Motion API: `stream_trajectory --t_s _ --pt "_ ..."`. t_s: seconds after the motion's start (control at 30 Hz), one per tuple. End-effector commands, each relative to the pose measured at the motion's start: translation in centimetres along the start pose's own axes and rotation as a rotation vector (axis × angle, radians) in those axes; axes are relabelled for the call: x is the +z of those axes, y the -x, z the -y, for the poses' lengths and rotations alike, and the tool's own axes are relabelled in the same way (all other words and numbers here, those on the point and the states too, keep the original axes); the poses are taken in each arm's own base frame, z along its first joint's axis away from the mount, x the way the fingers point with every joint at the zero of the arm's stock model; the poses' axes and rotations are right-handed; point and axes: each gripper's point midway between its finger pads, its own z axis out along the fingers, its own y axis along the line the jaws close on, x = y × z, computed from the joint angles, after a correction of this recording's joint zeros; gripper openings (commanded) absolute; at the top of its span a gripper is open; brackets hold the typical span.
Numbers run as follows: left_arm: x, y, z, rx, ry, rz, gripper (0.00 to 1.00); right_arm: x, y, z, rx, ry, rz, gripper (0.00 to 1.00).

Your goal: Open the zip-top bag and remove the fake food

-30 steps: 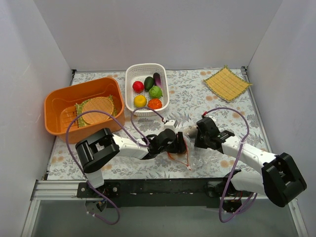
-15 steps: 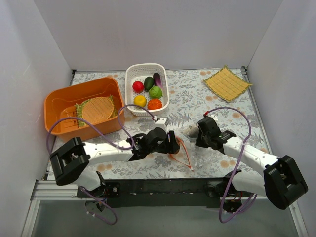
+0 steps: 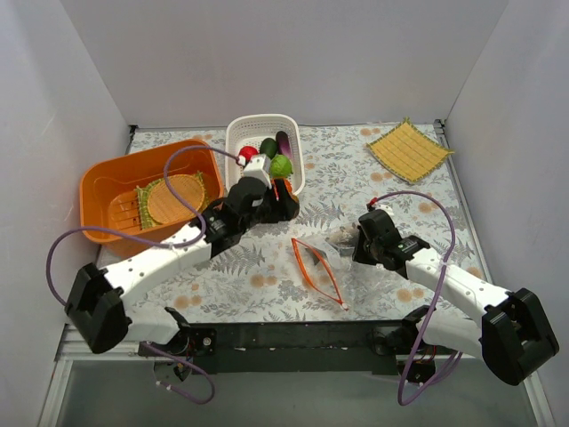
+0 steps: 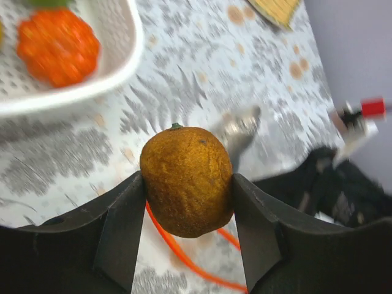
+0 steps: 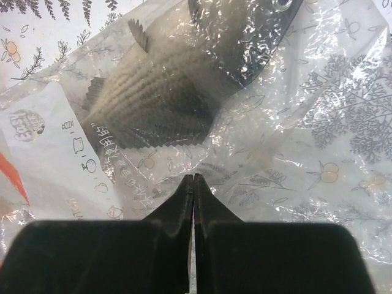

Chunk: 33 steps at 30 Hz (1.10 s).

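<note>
From the top, saw the clear, crinkly zip-top bag [image 3: 333, 255] on the floral table [image 3: 347, 178], orange zipper gaping, under the right end effector [image 3: 354, 245]; left end effector [image 3: 284, 205] beside the white perforated basket [image 3: 262, 119]. At the left wrist, found it clenched on a rough, round orange-brown fake food [image 4: 187, 180]. At the right wrist, found fingers [image 5: 182, 199] pinched shut, seemingly on wrinkled film, beside a grey ridged fish [image 5: 162, 92] inside.

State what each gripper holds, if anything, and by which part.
Left gripper: the brown-orange toy fruit, clamped across its middle. Right gripper: the zip-top bag, pinched by its clear film beside the toy fish inside.
</note>
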Motion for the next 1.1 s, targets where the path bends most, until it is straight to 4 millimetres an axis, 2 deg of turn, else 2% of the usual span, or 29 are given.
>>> stream_trajectory --t_s 0.0,0.07,0.1,0.13,0.17,0.2,0.23,0.27,0.33,0.4,0.43,0.47,0.53,0.57,0.6,0.67,0.7,0.73,0.77,0.8,0.87,0.9,0.93,0.97,1.0,1.03,1.07 --pt "5.4 7.0 -2.6 0.040 0.149 0.156 0.36 -1.0 1.4 -1.1 -0.002 0.041 0.023 0.01" --pt "7.3 9.8 -3.9 0.027 0.193 0.204 0.36 -1.1 1.5 -1.1 -0.010 0.042 0.023 0.01" --pt "8.1 11.9 -3.5 0.022 0.192 0.242 0.36 -1.2 1.4 -1.1 -0.012 0.043 0.018 0.01" --pt "9.9 11.8 -5.3 0.041 0.255 0.237 0.36 -1.3 1.4 -1.0 -0.013 0.040 0.022 0.01" --pt "10.8 12.5 -7.1 0.031 0.298 0.233 0.36 -1.5 1.6 -1.1 -0.015 0.046 0.028 0.01" --pt "11.4 14.3 -6.8 0.032 0.295 0.258 0.36 -1.6 1.5 -1.1 -0.017 0.048 0.026 0.01" --pt "13.0 13.5 -8.7 0.046 0.344 0.227 0.36 -1.7 1.5 -1.0 -0.017 0.044 0.025 0.01" --pt "13.4 14.2 -9.7 0.048 0.365 0.231 0.37 -1.9 1.7 -1.1 -0.017 0.050 0.036 0.01" --pt "14.4 14.9 -10.6 0.046 0.367 0.232 0.41 -2.1 1.7 -1.1 -0.019 0.054 0.042 0.01" --pt "15.7 14.6 -12.5 0.067 0.402 0.204 0.46 -2.1 1.9 -1.2 -0.022 0.064 0.048 0.01" --pt "15.9 15.8 -12.2 0.074 0.402 0.216 0.51 -2.2 1.9 -1.4 -0.023 0.068 0.049 0.03" --pt "16.3 15.1 -13.2 0.093 0.432 0.184 0.55 -2.2 1.9 -1.4 -0.026 0.069 0.043 0.06" --pt "16.3 15.5 -13.2 0.105 0.424 0.177 0.65 -2.3 1.9 -1.4 -0.031 0.069 0.037 0.14" --pt "15.9 15.9 -12.7 0.109 0.412 0.181 0.77 -2.4 2.0 -1.6 -0.034 0.075 0.037 0.17" --pt "15.8 15.9 -12.3 0.119 0.392 0.172 0.79 -2.5 2.1 -1.7 -0.031 0.079 0.043 0.23" --pt "15.3 15.6 -12.3 0.122 0.393 0.153 0.82 -2.7 2.4 -1.9 -0.034 0.092 0.051 0.28" --pt "14.6 15.9 -11.9 0.118 0.382 0.160 0.82 -2.8 2.5 -2.0 -0.034 0.093 0.054 0.35" --pt "14.3 15.7 -11.7 0.114 0.377 0.157 0.82 -2.9 2.6 -2.0 -0.035 0.094 0.057 0.38" --pt "14.0 14.7 -12.0 0.108 0.380 0.136 0.81 -3.0 2.7 -2.0 -0.037 0.089 0.063 0.40" --pt "12.8 15.1 -11.0 0.096 0.345 0.144 0.79 -3.1 3.0 -1.9 -0.035 0.086 0.072 0.43" --pt "11.8 14.5 -9.8 0.064 0.309 0.141 0.75 -3.2 3.4 -1.8 -0.038 0.078 0.091 0.44" --pt "11.5 12.7 -10.0 0.057 0.305 0.109 0.71 -3.3 3.9 -1.9 -0.037 0.071 0.103 0.46" --pt "10.2 12.9 -8.6 0.047 0.272 0.122 0.69 -3.3 4.0 -1.7 -0.038 0.057 0.102 0.48" --pt "9.9 11.6 -7.3 0.042 0.242 0.101 0.68 -3.2 4.3 -1.5 -0.039 0.042 0.110 0.52" --pt "9.6 9.5 -7.2 0.038 0.231 0.063 0.65 -3.3 4.7 -1.4 -0.035 0.036 0.120 0.57" --pt "8.4 9.3 -6.0 0.025 0.207 0.076 0.63 -3.1 4.9 -1.3 -0.038 0.028 0.119 0.57" --pt "7.9 7.7 -4.3 0.032 0.176 0.055 0.62 -3.0 5.1 -1.1 -0.036 0.020 0.117 0.58"
